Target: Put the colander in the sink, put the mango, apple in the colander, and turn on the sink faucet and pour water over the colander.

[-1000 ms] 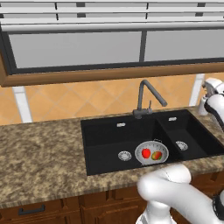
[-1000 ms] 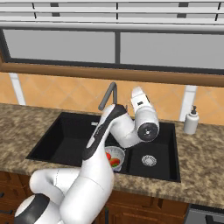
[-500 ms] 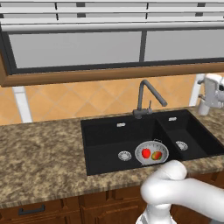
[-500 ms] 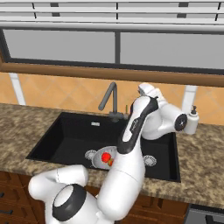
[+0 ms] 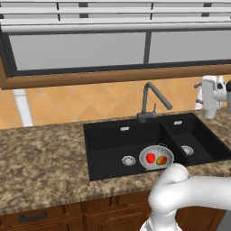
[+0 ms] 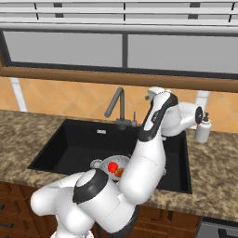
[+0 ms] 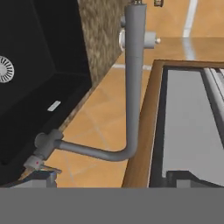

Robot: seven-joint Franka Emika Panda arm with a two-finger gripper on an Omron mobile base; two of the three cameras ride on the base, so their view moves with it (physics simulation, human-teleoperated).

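Colander (image 5: 156,157), round perforated metal, cradles apple (image 5: 150,158) in black sink (image 5: 108,144)

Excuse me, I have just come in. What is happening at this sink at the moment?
A white robot arm is working at a kitchen sink. The colander already sits in the larger black basin, with the apple and the mango inside it. No water is running from the sink faucet yet. The arm is raised to the right of the faucet, near a white soap dispenser. Its hand camera looks at the faucet from the side. The gripper is open and holds nothing.
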